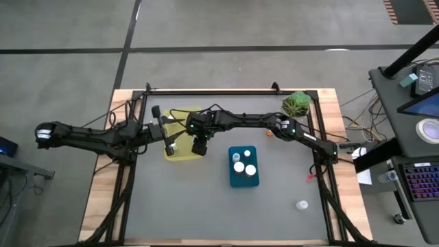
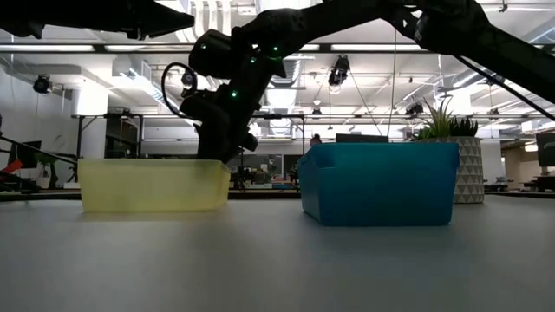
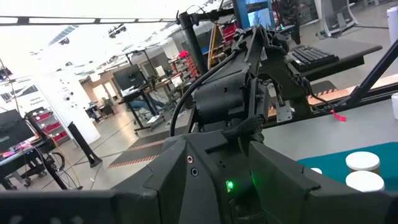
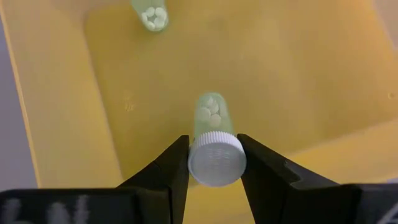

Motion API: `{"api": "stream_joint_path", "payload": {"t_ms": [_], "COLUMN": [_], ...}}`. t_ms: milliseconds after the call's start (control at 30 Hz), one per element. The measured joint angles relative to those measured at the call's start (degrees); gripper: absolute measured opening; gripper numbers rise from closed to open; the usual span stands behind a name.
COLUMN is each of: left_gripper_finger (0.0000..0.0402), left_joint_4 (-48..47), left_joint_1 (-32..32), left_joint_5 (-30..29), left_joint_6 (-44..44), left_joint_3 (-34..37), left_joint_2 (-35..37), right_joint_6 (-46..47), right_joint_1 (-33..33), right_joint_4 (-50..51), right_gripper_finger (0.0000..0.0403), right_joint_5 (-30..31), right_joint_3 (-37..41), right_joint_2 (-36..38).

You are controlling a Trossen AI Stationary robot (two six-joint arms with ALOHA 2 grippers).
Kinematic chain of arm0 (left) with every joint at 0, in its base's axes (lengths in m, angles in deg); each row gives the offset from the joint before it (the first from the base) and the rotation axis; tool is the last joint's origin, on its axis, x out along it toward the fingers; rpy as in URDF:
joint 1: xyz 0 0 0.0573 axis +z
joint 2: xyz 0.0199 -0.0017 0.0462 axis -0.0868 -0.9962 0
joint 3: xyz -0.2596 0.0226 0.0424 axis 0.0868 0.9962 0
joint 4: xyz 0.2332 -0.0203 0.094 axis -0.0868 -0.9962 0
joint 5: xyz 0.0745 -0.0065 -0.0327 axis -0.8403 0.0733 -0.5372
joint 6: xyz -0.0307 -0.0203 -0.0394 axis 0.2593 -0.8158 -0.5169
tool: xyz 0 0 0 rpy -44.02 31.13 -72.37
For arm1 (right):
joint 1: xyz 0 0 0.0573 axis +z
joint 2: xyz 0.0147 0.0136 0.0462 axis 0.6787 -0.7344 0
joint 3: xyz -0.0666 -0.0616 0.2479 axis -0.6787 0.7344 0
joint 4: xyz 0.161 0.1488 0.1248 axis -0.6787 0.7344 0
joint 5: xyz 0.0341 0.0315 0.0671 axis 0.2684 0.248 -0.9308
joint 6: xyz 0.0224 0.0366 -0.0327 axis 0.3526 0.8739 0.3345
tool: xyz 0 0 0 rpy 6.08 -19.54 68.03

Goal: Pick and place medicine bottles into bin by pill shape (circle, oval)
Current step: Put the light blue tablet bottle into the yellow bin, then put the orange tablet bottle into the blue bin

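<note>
My right gripper (image 4: 213,163) is letting go of a clear medicine bottle (image 4: 213,118) with a white cap and round white pills. It stands over the inside of the yellow bin (image 1: 180,152), as the high view (image 1: 200,146) and the low view (image 2: 224,149) show. A second clear bottle (image 4: 151,14) lies on the yellow bin's floor. The teal bin (image 1: 243,182) holds four white-capped bottles (image 1: 241,162). One more bottle (image 1: 301,204) stands on the mat at the near right. My left gripper (image 1: 167,137) is open and empty at the yellow bin's left side. My right gripper has the bottle's round white cap (image 4: 215,163) between its two fingers, one on each side. The fingers point down into the yellow bin from above. The bottle hangs cap up and body down, clear of the bin's floor.
A potted green plant (image 1: 296,104) stands at the table's far right. The teal bin (image 2: 379,182) sits right of the yellow bin (image 2: 152,184). The grey mat (image 1: 185,206) in front of both bins is bare. My right arm (image 3: 236,106) shows close in the left wrist view.
</note>
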Motion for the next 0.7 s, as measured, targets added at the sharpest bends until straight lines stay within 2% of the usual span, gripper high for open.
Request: {"api": "stream_joint_path", "payload": {"t_ms": [133, 467, 700], "left_gripper_finger": [0.0157, 0.0157, 0.0157], "left_joint_4": [0.01, 0.01, 0.0], "left_joint_1": [0.0, 0.01, 0.01], "left_joint_5": [0.0, 0.0, 0.0], "left_joint_6": [0.0, 0.0, 0.0], "left_joint_3": [0.0, 0.0, 0.0], "left_joint_2": [-0.02, 0.0, -0.02], "right_joint_6": [0.15, 0.62, 1.4], "right_joint_1": [0.0, -0.02, -0.02], "right_joint_4": [-0.51, -1.24, -1.01], "right_gripper_finger": [0.013, 0.0183, 0.02], "right_joint_5": [0.0, 0.0, 0.02], "right_joint_3": [0.0, 0.0, 0.0], "right_joint_2": [0.0, 0.0, 0.37]}}
